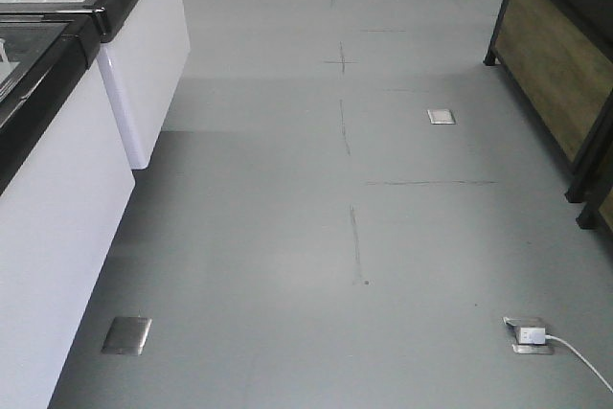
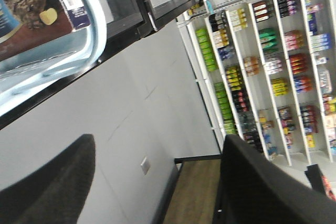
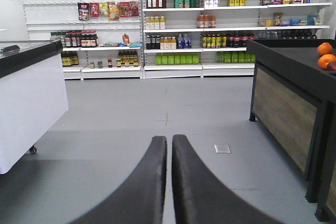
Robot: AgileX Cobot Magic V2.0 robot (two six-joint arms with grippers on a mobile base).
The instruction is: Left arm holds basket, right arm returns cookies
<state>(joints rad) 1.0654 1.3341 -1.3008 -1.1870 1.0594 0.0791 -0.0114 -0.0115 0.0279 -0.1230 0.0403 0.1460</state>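
In the left wrist view, the light blue basket fills the top left corner, seen only in part. A dark box picturing chocolate cookies lies inside it. My left gripper is open: its two black fingers stand wide apart, with only grey floor, an outlet plate and the foot of the wooden stand in view between them. The basket is well away from them, up at the frame's corner. My right gripper is shut, its curved black fingers nearly touching with nothing between them. It points down the aisle over bare floor. Neither arm shows in the front view.
White freezer chests with black rims line the left side. A dark-framed wooden stand carrying oranges stands at the right. Floor outlets, one holding a plug and white cable, are set in the grey floor. Stocked shelves close the far end.
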